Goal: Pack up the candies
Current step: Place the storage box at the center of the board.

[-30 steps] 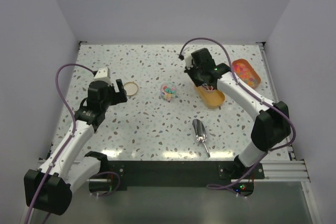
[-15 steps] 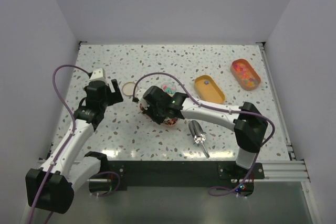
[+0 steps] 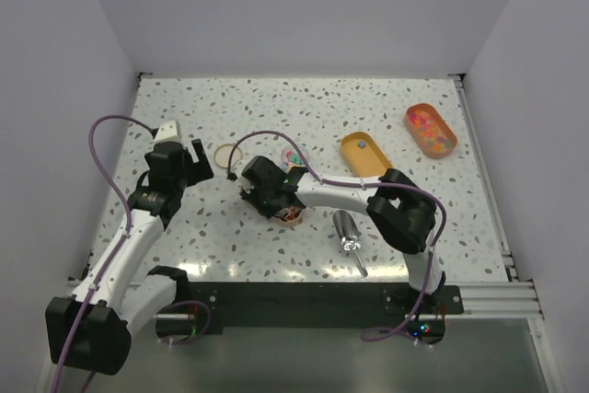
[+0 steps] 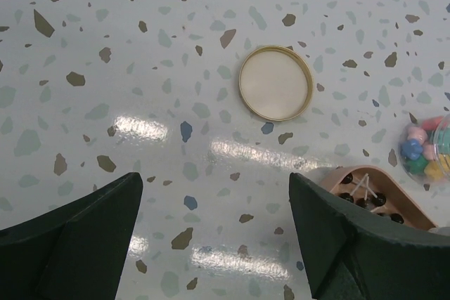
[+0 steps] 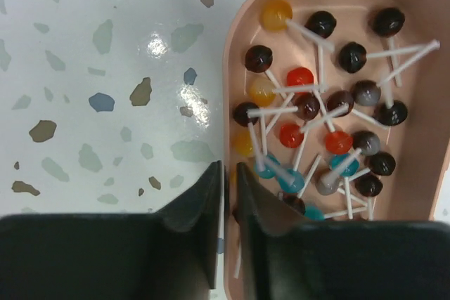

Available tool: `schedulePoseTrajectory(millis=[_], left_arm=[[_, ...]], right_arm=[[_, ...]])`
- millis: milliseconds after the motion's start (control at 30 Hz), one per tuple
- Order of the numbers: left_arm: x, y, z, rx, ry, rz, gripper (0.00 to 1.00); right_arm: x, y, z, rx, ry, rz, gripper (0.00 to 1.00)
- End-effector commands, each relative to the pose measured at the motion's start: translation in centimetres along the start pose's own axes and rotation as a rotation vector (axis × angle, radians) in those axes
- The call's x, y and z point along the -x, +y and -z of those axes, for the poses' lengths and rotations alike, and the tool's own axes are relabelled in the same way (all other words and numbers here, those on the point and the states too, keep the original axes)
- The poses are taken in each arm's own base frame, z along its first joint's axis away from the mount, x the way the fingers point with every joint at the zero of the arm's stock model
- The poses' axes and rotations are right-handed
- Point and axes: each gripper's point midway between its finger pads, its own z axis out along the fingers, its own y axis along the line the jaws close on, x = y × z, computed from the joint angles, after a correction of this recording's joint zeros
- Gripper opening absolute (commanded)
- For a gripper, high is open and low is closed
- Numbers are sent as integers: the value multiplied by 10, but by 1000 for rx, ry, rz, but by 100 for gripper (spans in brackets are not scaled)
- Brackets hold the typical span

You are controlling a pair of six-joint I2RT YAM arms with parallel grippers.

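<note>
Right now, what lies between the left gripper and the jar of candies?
A round lid lying flat, left gripper short of it, jar of candies beyond; clearest in the top view.

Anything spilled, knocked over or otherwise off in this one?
Nothing stands out: nothing is spilled on the table. The lid lies flat, apart from the jar of candies, and the lollipops sit inside their pink tray.
</note>
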Motion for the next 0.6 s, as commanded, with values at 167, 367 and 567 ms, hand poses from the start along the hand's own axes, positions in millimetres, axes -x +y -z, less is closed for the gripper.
schedulePoseTrajectory(millis=[167,367,567], left_arm=[[12,-40,4,-226,-26,-11,89],[-6,-83,12,-383,43,-39,86],[-41,-171,44,-565,138,-184,86]], right_arm=[[44,-11,80,-64,-185,-17,48],[14,-60,143,-202,-219,-134,63],[-51,-142,184,-374,-252,-451,66]])
